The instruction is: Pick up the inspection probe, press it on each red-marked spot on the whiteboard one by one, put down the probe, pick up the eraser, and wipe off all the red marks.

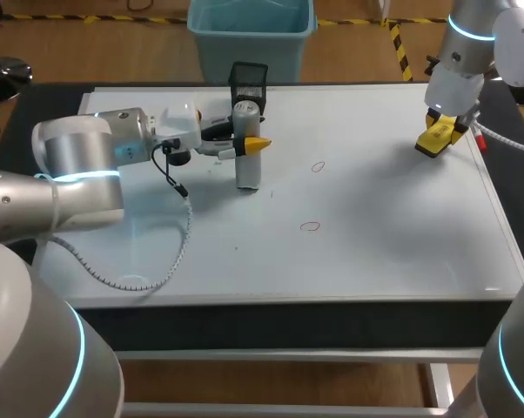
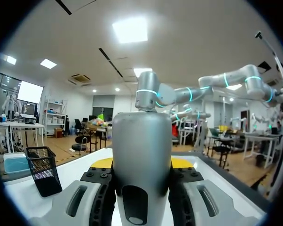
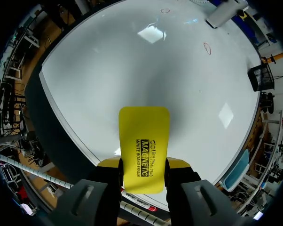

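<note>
The upright silver probe (image 1: pixel 247 174) is clamped in the left claw (image 1: pixel 249 144) (upper middle), the yellow eraser (image 3: pixel 144 141) in the right claw (image 3: pixel 144 163).

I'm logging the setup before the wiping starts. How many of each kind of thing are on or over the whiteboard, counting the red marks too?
probe: 1
eraser: 1
mesh basket: 1
red marks: 2
Total: 5
</note>
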{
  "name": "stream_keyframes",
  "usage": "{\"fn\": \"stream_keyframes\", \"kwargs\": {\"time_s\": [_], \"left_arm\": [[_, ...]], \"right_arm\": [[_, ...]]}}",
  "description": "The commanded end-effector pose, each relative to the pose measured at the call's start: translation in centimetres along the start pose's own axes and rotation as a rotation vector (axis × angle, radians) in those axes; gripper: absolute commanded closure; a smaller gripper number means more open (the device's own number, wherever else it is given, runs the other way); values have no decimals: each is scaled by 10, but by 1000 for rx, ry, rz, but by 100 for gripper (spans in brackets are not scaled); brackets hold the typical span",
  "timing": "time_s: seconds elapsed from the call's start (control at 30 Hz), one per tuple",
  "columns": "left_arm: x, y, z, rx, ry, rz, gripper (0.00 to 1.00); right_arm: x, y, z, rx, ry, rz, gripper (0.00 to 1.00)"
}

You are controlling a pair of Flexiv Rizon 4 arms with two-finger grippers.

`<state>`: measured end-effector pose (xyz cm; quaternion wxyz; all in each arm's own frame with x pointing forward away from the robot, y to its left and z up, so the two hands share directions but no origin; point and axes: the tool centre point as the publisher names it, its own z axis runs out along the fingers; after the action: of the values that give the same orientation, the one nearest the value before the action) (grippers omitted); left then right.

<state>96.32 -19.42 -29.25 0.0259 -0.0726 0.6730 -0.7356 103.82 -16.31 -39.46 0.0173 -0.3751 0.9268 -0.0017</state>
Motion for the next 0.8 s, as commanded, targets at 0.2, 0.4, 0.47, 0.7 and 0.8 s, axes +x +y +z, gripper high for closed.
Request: {"fn": "stream_keyframes", "kwargs": {"time_s": [0.2, 0.4, 0.47, 0.7, 0.8], "left_arm": [[1, 0, 0, 1, -1, 5, 100], [3, -36, 2, 73, -36, 73, 100], [1, -45, 1, 70, -46, 91, 100], [-10, -48, -16, 32, -92, 82, 100], [-15, -48, -24, 27, -105, 74, 100]], "right_arm": [[0, 0, -1, 1, 2, -2, 100], [0, 0, -1, 1, 2, -2, 100], [0, 0, -1, 1, 2, -2, 100], [0, 0, -1, 1, 2, -2, 100], [0, 0, -1, 1, 2, -2, 100]]}}
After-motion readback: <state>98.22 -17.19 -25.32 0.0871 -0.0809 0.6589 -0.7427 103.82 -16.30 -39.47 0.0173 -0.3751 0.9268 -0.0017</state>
